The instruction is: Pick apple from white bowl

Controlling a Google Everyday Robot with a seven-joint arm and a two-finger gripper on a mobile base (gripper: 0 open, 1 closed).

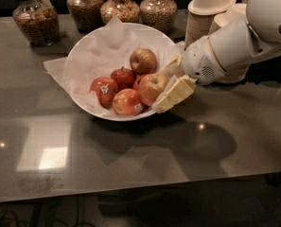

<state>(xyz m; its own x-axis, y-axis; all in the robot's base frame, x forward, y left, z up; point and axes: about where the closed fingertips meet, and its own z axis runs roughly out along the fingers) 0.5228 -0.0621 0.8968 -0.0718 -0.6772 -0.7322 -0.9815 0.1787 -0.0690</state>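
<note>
Camera view: apple [149,86] in white bowl [83,56], against claw [162,90] (grip unclear).

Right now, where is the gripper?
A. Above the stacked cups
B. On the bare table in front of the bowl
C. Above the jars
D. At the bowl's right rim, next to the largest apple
D: the gripper is at the right rim of the bowl, close beside the apple.
</note>
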